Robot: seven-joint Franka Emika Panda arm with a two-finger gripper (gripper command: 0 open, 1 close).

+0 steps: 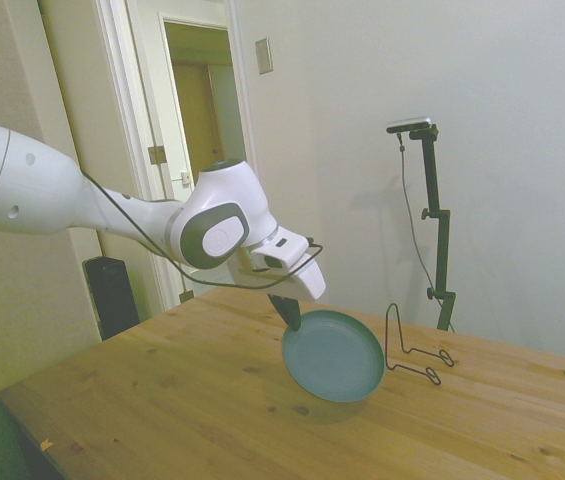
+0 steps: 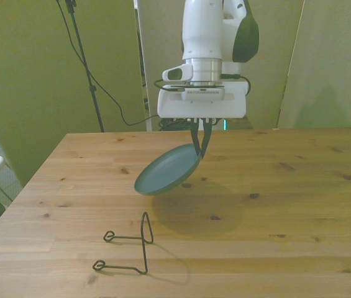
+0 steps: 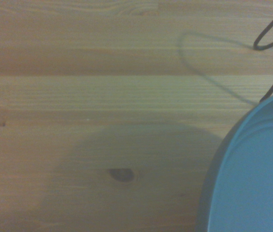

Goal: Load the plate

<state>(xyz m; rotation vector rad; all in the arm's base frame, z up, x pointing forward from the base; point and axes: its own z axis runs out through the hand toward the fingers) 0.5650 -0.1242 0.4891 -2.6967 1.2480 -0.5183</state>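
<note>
Gripper [image 2: 199, 149] pinches the plate [image 2: 166, 171] by its rim, tilted, clear of the table [image 2: 299, 205], near the wire stand [image 2: 128, 248]. Expect a rigid, breakable plate; keep your rim hold.

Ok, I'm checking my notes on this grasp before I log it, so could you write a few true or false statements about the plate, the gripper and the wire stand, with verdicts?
1. The round dark teal-green plate lies flat on the wooden table. False: it hangs tilted in the air, with its shadow on the wood beneath.
2. The gripper pinches the plate at its rim. True.
3. The plate already sits in the thin black wire stand. False: the stand holds nothing and stands apart from the plate.
4. The wire stand rests upright on the table. True.
5. In the front view, the plate hangs toward the front view's left of the gripper. True.
</note>
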